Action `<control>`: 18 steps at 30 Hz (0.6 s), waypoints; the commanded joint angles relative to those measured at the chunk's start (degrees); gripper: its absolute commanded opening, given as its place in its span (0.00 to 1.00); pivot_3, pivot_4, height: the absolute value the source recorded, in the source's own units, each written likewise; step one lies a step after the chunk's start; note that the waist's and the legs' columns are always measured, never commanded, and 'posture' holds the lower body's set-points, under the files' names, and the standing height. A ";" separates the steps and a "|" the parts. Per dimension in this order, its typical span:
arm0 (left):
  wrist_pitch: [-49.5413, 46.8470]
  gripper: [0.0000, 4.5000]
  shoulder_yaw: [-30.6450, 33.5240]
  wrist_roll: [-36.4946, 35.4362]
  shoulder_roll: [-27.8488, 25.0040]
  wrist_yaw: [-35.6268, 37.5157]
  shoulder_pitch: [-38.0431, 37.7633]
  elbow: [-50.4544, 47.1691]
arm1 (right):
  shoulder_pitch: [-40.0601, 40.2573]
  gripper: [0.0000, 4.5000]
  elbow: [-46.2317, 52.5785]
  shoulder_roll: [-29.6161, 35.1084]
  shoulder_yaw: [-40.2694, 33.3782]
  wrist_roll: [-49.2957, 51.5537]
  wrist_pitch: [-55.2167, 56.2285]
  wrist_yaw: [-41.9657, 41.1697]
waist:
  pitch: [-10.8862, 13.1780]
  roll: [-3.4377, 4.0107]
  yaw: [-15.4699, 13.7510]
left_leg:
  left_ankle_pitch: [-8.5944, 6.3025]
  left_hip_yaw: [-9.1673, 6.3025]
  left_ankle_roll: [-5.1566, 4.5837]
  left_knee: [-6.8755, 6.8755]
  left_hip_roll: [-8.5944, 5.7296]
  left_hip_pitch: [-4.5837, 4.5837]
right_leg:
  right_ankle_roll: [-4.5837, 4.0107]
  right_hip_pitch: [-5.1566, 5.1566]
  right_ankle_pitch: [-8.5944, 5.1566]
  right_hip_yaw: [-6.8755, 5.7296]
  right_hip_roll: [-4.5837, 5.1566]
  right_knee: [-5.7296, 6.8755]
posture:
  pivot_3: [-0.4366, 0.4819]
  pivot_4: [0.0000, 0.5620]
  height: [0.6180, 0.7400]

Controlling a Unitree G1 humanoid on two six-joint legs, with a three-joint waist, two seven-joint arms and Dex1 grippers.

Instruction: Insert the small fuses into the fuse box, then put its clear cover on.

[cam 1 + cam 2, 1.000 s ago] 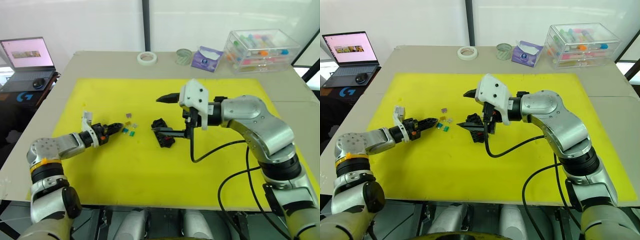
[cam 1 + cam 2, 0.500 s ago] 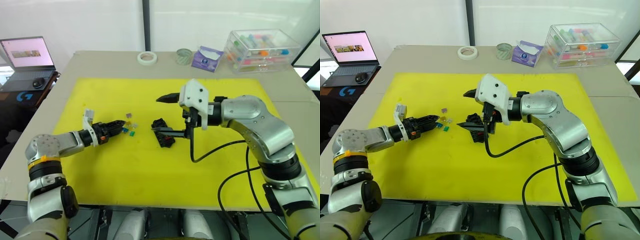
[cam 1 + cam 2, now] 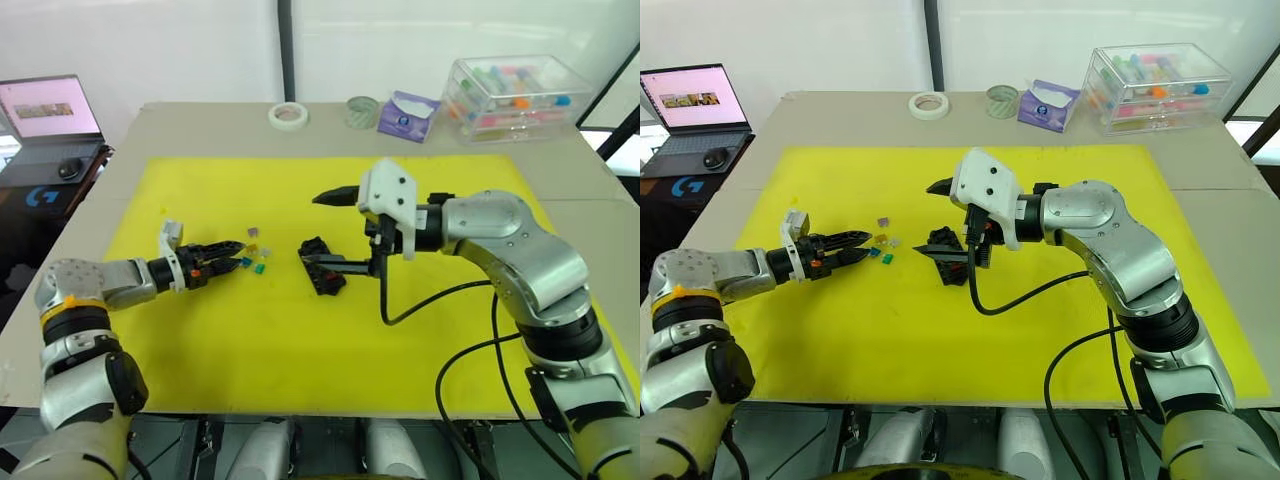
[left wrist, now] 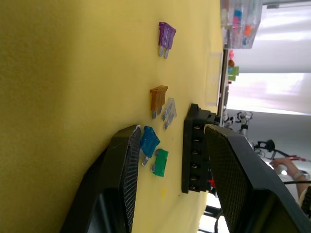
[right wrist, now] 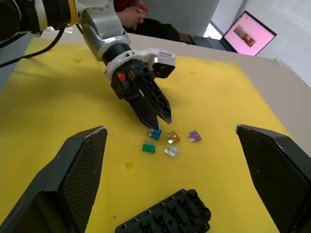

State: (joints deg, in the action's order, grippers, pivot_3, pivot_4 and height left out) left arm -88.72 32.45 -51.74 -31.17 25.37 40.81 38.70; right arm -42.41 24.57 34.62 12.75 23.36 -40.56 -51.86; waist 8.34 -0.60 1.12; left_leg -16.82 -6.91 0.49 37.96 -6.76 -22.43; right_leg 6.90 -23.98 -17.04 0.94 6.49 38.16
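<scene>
At the left gripper (image 5: 154, 116) tips, the small fuses (image 5: 167, 141).

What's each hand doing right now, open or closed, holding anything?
Left hand: open, empty, one finger against the blue fuse.
Right hand: wide open, empty, above the fuse box.

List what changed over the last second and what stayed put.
The left gripper has opened beside the loose small fuses; its open fingertips now sit right at the blue fuse, nothing gripped yet. The right gripper stays open over the fuse box, and the fuses lie where they were.
</scene>
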 commanded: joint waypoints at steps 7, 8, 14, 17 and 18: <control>-2.93 0.49 -2.01 3.13 -1.68 1.82 -1.02 0.00 | -0.45 1.00 2.84 -0.44 -0.73 0.48 0.65 0.72 | 0.00 0.00 0.00 | 0.00 0.00 0.00 0.00 0.00 0.00 | 0.00 -0.02 0.00 0.01 0.00 0.00 | 0.48 0.27 1.00; -2.94 0.49 -2.13 3.29 -1.85 2.09 -1.07 -0.07 | -0.42 1.00 2.91 -0.42 -0.74 0.51 0.62 0.76 | 0.00 0.00 0.00 | 0.00 0.00 0.00 0.00 0.00 -0.01 | 0.00 -0.02 0.00 0.01 0.00 0.00 | 0.48 0.27 1.00; -3.68 0.49 -1.46 1.97 -4.42 4.63 -0.61 -1.60 | -0.23 1.00 3.31 -0.27 -0.85 0.67 0.34 0.86 | 0.00 0.00 0.06 | 0.00 0.00 0.00 -0.01 0.00 -0.02 | 0.00 -0.05 0.00 0.02 -0.01 0.00 | 0.48 0.27 1.00; -3.78 0.49 -3.32 -4.50 -7.55 6.20 -0.94 -3.50 | -0.03 1.00 3.53 -0.16 -0.96 0.82 0.25 0.81 | 0.01 -0.02 0.09 | 0.00 0.00 0.00 -0.01 0.00 -0.09 | 0.00 -0.16 0.00 0.07 -0.03 0.04 | 0.48 0.27 1.00; -3.78 0.49 -4.67 -6.95 -8.71 6.28 -1.46 -4.52 | 0.00 1.00 3.53 -0.15 -0.96 0.84 0.27 0.78 | 0.02 -0.02 0.05 | 0.00 0.00 0.00 -0.01 0.00 -0.10 | 0.00 -0.18 0.00 0.07 -0.03 0.04 | 0.48 0.27 1.00</control>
State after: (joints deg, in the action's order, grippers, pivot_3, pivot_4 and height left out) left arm -92.18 29.25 -53.71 -37.71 30.47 39.47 37.13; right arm -41.98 25.74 34.62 12.75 23.48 -40.80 -51.22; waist 8.36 -0.63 1.17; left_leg -16.82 -6.91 0.50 37.95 -6.76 -22.55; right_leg 6.90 -24.17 -17.04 1.03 6.47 38.20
